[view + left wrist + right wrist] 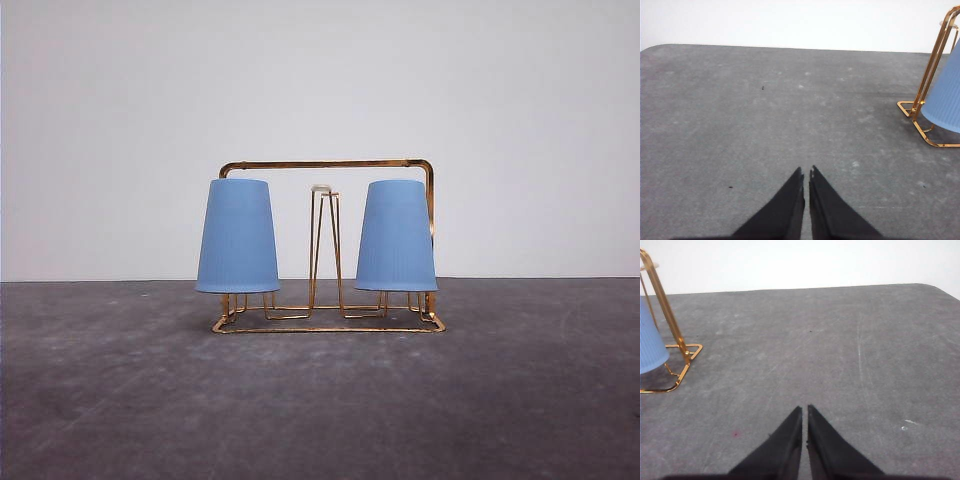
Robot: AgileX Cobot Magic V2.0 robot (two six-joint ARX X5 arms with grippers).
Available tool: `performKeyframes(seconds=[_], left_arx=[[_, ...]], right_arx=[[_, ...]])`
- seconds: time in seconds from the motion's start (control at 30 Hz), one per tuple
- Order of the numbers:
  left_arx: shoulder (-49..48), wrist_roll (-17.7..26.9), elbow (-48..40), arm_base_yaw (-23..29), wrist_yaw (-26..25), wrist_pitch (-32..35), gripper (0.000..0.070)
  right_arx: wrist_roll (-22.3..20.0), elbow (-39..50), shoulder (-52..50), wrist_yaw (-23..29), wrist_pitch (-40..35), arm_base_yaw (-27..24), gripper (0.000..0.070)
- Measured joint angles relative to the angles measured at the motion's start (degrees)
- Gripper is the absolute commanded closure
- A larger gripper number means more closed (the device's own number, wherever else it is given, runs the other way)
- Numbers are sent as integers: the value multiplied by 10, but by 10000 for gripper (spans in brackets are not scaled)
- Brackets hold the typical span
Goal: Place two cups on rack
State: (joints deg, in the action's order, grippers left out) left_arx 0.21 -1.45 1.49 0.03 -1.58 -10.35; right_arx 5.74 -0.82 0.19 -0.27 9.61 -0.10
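Observation:
Two light-blue ribbed cups hang upside down on the gold wire rack (330, 163) in the front view, one on its left side (238, 236) and one on its right side (396, 236). Between them a bare hairpin prong (323, 240) with a white tip stands upright. In the left wrist view my left gripper (806, 173) is shut with nothing in it, low over the grey table, well away from the rack corner (927, 80) and a cup (946, 95). My right gripper (804, 410) is likewise shut and empty, apart from the rack (665, 315) and a cup (650, 342).
The rack stands on a dark grey tabletop (320, 400) in front of a plain white wall. The table's rounded far corners show in both wrist views. A few small specks mark the surface.

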Motion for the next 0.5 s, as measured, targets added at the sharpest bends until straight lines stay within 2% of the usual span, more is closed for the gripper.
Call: performKeyframes(seconds=[0.5], left_arx=[[0, 0, 0, 0, 0, 0, 700]], right_arx=[[0, 0, 0, 0, 0, 0, 683]])
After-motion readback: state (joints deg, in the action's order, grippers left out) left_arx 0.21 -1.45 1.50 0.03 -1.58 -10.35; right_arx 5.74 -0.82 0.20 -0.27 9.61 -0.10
